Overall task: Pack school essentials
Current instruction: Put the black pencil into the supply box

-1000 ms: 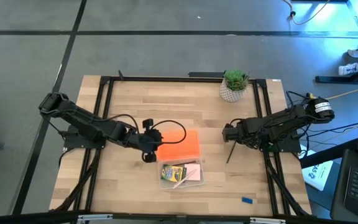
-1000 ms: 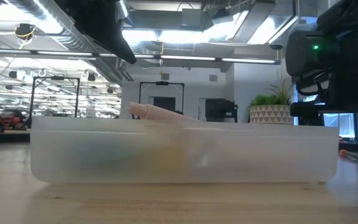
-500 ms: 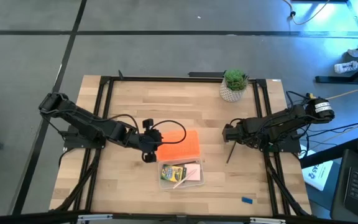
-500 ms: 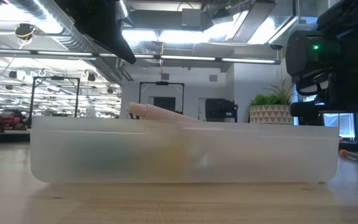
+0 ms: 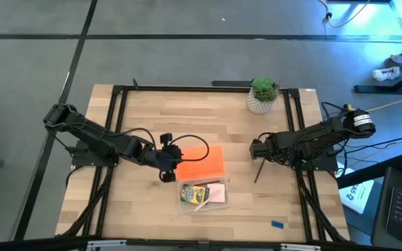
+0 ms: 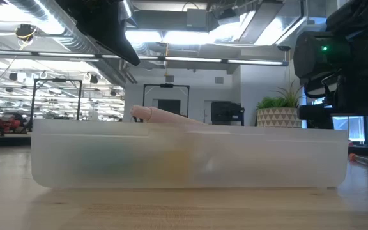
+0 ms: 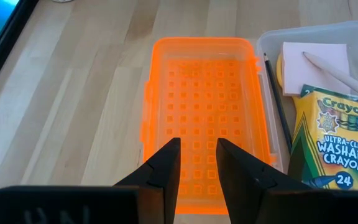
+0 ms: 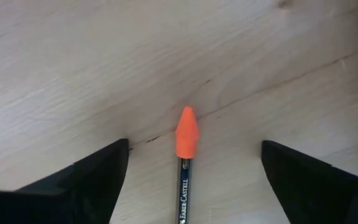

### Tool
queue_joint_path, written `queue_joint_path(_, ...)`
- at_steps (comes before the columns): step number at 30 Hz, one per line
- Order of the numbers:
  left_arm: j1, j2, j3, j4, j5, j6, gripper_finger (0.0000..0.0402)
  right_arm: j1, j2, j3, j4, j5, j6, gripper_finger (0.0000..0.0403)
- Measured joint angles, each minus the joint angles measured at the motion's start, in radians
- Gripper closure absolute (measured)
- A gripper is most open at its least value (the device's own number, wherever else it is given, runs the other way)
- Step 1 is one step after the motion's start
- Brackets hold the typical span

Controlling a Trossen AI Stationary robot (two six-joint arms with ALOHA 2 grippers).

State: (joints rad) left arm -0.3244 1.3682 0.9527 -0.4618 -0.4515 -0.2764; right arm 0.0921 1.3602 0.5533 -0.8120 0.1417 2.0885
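Observation:
The clear case (image 5: 202,194) holds a green-and-yellow crayon box (image 7: 334,137), a pale pink pad (image 7: 312,62) and a light pencil (image 7: 340,74) that leans on its rim. Its orange lid (image 5: 202,162) lies just beyond it. My left gripper (image 7: 197,149) slants down over the lid, its fingers a narrow gap apart with nothing between them. My right gripper (image 8: 194,149) points down, open wide. Its fingers stand either side of the orange-capped end (image 8: 186,132) of a dark pencil (image 5: 257,171) that lies flat on the table. A tiny blue piece (image 5: 278,224) lies near the front edge. My left gripper hangs over the orange lid's end (image 7: 197,193) nearest that arm. Its fingertips are well clear of the lid.
A potted green plant (image 5: 262,95) stands at the back, right of the middle. A black cable (image 5: 194,143) loops over the lid's far edge. Black frame rails (image 5: 117,139) run along the table's left and right sides. Bare wood lies between the case and the dark pencil.

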Motion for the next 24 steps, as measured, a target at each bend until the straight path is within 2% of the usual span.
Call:
queue_joint_path(18,0.000,0.000,0.000,0.000,0.000,0.000,0.0305,0.000,0.000,0.001,0.013,0.000,-0.022,0.0046)
queue_joint_path(24,0.000,0.000,0.000,0.000,0.000,0.000,0.0305,-0.001,0.003,0.046,0.015,0.007,-0.046,0.0046)
